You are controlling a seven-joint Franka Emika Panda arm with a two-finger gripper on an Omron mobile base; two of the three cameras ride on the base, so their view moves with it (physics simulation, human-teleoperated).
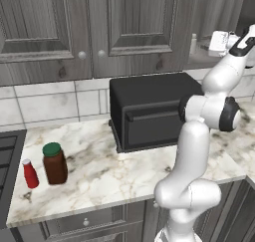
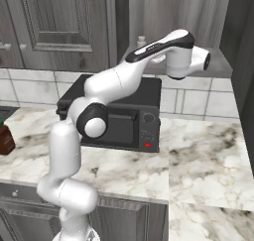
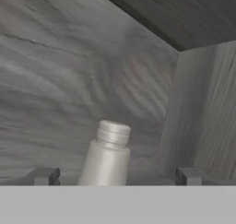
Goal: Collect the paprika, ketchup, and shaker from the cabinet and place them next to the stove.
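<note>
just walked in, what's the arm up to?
The arm is reaching into the cabinet for the shaker, the last item there. In the hand view the open claw has a fingertip on either side of the shaker, not yet closed on it. The paprika and ketchup already stand on the counter beside the stove, left of the black toaster oven.

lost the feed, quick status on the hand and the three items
Hand open, astride shaker in cabinet. Paprika, ketchup already beside stove. Nothing blocking.
</note>
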